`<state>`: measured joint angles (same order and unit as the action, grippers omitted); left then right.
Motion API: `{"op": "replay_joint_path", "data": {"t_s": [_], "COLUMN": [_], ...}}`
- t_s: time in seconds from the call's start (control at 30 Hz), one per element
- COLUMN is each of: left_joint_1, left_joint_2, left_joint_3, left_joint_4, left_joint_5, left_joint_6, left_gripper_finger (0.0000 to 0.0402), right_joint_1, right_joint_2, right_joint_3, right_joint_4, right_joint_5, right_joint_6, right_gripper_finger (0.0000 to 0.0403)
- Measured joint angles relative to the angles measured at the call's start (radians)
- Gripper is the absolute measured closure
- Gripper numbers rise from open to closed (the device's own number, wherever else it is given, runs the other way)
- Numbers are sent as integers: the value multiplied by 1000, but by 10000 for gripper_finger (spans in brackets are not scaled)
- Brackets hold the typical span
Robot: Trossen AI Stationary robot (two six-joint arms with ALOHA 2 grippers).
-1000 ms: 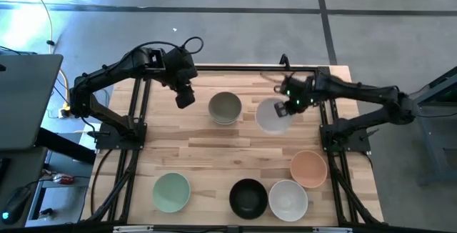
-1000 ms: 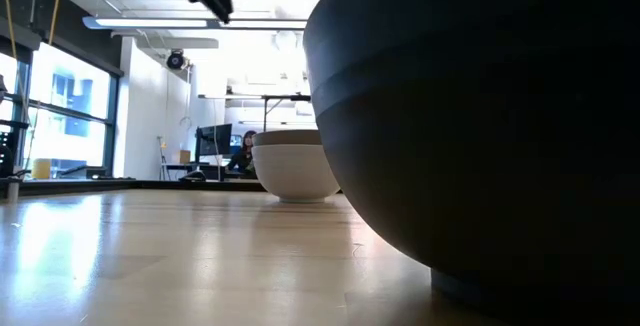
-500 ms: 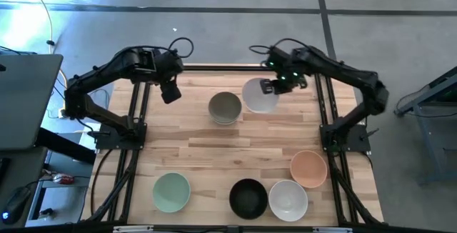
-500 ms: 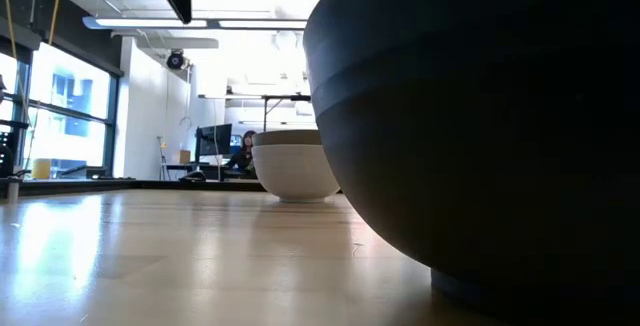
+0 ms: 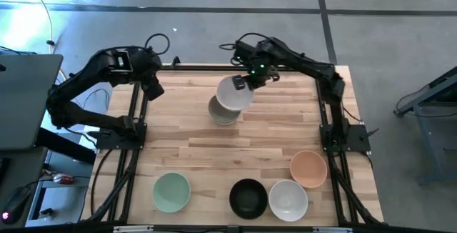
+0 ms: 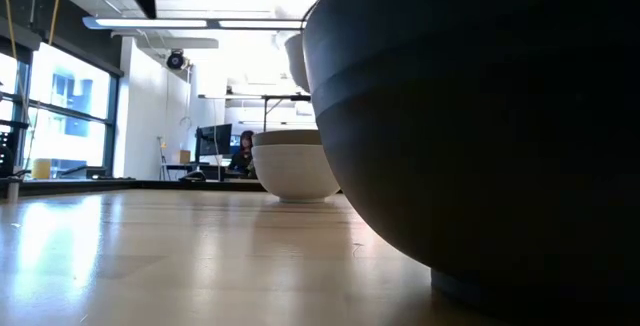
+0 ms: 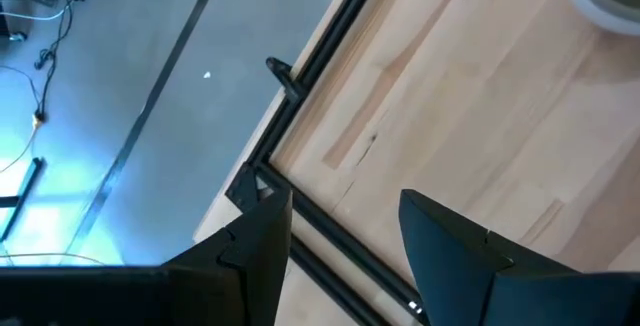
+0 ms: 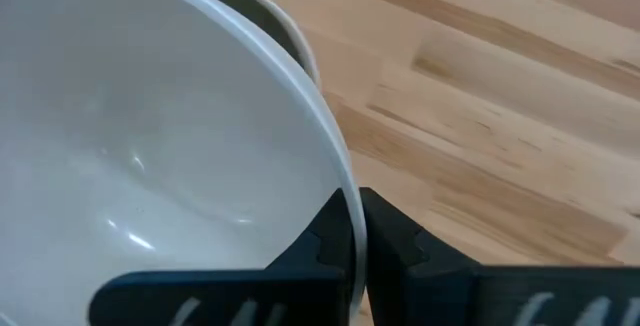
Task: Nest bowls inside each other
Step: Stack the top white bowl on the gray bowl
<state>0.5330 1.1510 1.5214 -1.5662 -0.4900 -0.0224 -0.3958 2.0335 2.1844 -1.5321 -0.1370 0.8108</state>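
Observation:
My right gripper (image 5: 241,84) is shut on a white bowl (image 5: 232,93) and holds it in the air over the grey-olive bowl (image 5: 224,111). In the low view the grey-olive bowl sits nested in another white bowl (image 6: 293,171) standing on the table. The mint (image 5: 171,192), black (image 5: 248,198), white (image 5: 288,199) and peach (image 5: 308,169) bowls stand along the near side. My left gripper (image 5: 153,88) hangs open near the table's far left corner, away from all the bowls. My right gripper pinches the held white bowl's rim (image 8: 335,181), one finger inside the bowl and one outside. The fingers (image 8: 400,241) come from the table's far right side, slanting down. The bowl is lifted clear, tilted, above the grey-olive bowl (image 8: 265,11).
The black bowl (image 6: 480,116) fills most of the low view close to the camera. A dark metal frame (image 7: 300,86) runs along the table's far and left edges below my left gripper. Bare wood lies in the table's middle (image 5: 214,151).
My right gripper has carried the white bowl up and toward the table's left, from beside the grey-olive bowl to over it. My left gripper has drawn away from the stack toward the far left corner, rising.

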Motion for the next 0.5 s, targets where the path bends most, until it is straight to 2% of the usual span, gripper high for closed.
{"op": "replay_joint_path", "data": {"t_s": [0.23, 0.5], "left_joint_1": [34, 39], "left_joint_2": [-76, -111], "left_joint_3": [-57, -69], "left_joint_4": [26, 55], "left_joint_5": [31, 46], "left_joint_6": [35, 61], "left_gripper_finger": [225, 225], "right_joint_1": [25, 51], "right_joint_2": [136, 160], "right_joint_3": [166, 122], "right_joint_4": [-40, -38], "right_joint_5": [-11, -31], "right_joint_6": [18, 45], "right_gripper_finger": [403, 403]}}
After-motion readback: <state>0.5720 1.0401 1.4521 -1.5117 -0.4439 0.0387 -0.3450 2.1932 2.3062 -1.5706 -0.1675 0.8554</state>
